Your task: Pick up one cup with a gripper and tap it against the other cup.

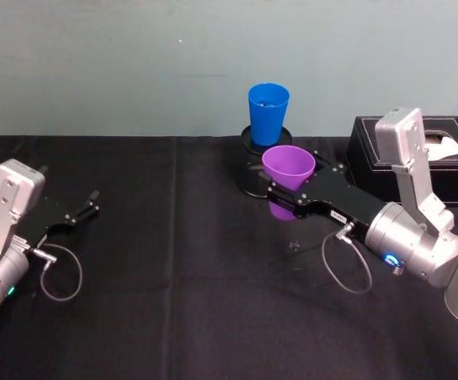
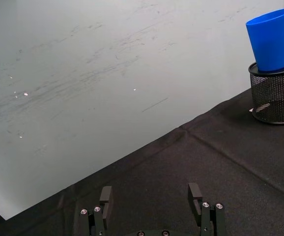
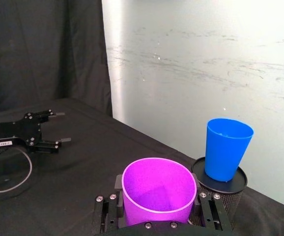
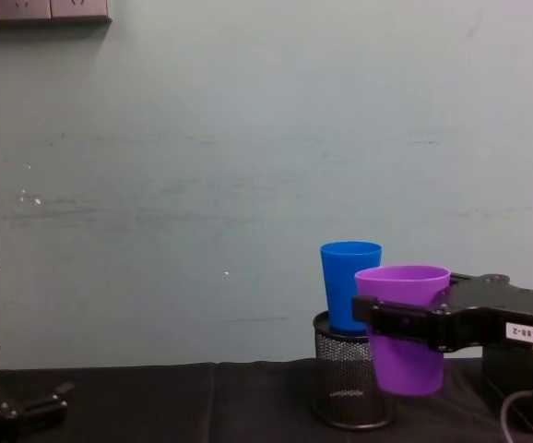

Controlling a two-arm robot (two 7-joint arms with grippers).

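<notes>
My right gripper (image 1: 286, 198) is shut on the purple cup (image 1: 288, 168) and holds it upright, off the black table. Its flat black jaws clamp the cup's (image 4: 407, 369) middle from both sides. The blue cup (image 1: 268, 112) stands upright on top of a black wire-mesh pen holder (image 1: 249, 170) just behind the purple one. In the right wrist view a small gap separates the purple cup (image 3: 159, 189) from the blue cup (image 3: 226, 150). My left gripper (image 1: 86, 207) rests open at the far left of the table, with nothing between its fingers.
A black tissue box (image 1: 443, 158) stands at the back right, behind my right arm. A pale wall closes off the far edge of the black table (image 1: 173, 237). Loose cable loops hang from both wrists.
</notes>
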